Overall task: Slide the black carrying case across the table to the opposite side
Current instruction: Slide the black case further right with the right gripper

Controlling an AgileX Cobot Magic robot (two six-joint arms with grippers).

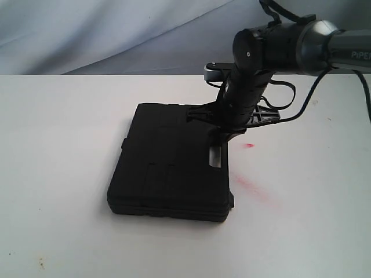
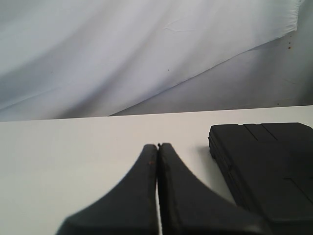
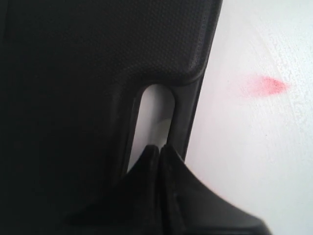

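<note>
The black carrying case (image 1: 168,168) lies flat on the white table (image 1: 58,145), near the middle. Its handle slot (image 1: 215,155) runs along its right edge. My right gripper (image 1: 219,138) comes down from the upper right toward that edge. In the right wrist view the right gripper (image 3: 159,147) is shut, its tips above the handle slot (image 3: 155,105) of the case (image 3: 73,73), gripping nothing. My left gripper (image 2: 157,145) is shut and empty above bare table (image 2: 73,147), with the case (image 2: 269,166) off to one side. The exterior view does not show the left gripper.
A red smear (image 1: 249,145) and a fainter pink streak (image 1: 252,186) mark the table just right of the case. A few dark specks (image 1: 40,262) dot the near left. A pale cloth backdrop (image 1: 116,35) hangs behind the far edge.
</note>
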